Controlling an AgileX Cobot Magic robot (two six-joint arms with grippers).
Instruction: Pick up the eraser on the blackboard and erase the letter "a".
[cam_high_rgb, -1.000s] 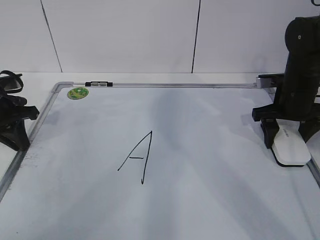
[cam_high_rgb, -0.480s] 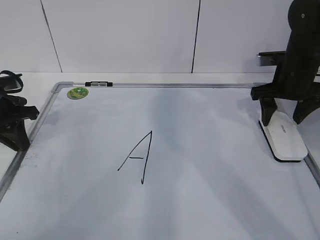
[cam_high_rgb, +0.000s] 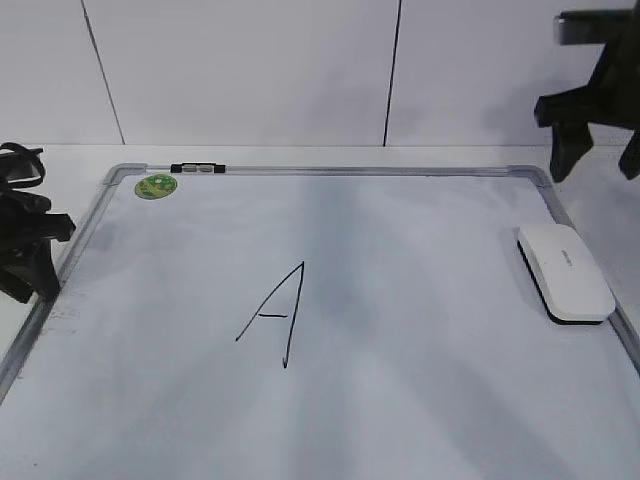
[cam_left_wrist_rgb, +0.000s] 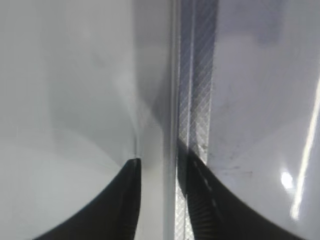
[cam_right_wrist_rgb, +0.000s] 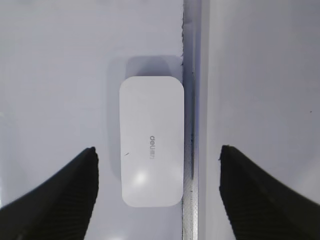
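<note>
Eraser (cam_high_rgb: 565, 271) first: the white oblong block lies flat on the blackboard (cam_high_rgb: 400, 400), dark felt side down, close against the board's right frame rail, and nothing of mine touches it. From my right wrist it (cam_right_wrist_rgb: 151, 141) shows lengthwise just beside the grey rail, small grey lettering on its glossy top.

My right hand (cam_high_rgb: 598, 160) hangs in the air above the board's far right corner, well apart from the eraser. Its two black fingers (cam_right_wrist_rgb: 55, 192) are spread wide, one to each side of the eraser in the wrist view, with nothing between them.

Only one marker letter shows on the board, a tall angular capital "A" (cam_high_rgb: 273, 315) left of the middle; I see no small cursive letter.

At the far left corner of the board sits a round green sticker (cam_high_rgb: 155, 185), and a small black clip (cam_high_rgb: 198, 168) rests on the top rail just beside it.

My left hand (cam_high_rgb: 30, 255) is low at the board's left edge. Its fingers (cam_left_wrist_rgb: 112, 205) stand a narrow gap apart, straddling the ribbed metal frame rail (cam_left_wrist_rgb: 197, 100) with white table (cam_left_wrist_rgb: 75, 75) on one side, holding nothing.
</note>
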